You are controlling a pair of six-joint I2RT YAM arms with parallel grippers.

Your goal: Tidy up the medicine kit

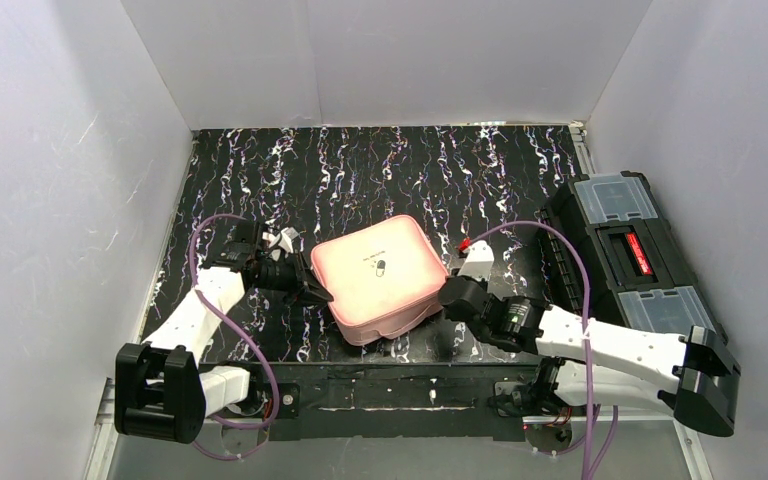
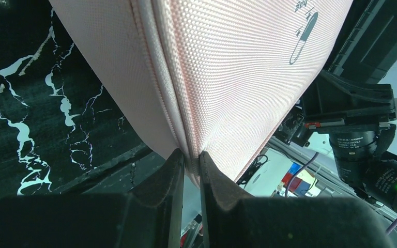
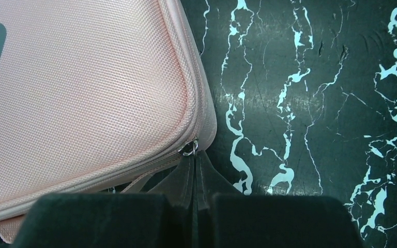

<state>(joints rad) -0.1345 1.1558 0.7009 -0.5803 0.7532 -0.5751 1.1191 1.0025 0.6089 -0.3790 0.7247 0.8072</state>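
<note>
The medicine kit, a pink rounded-square zip case with a small pill logo on its lid, lies closed in the middle of the table. My left gripper is at its left side, shut on the case's edge seam, as the left wrist view shows. My right gripper is at the case's right corner, and in the right wrist view its fingers are shut on the zipper pull, with the metal ring just beyond the tips. The case fills that view's left half.
A black toolbox with clear compartments stands along the right wall. The table top is black with white marbling. White walls close in the left, back and right sides. Cables loop beside both arms.
</note>
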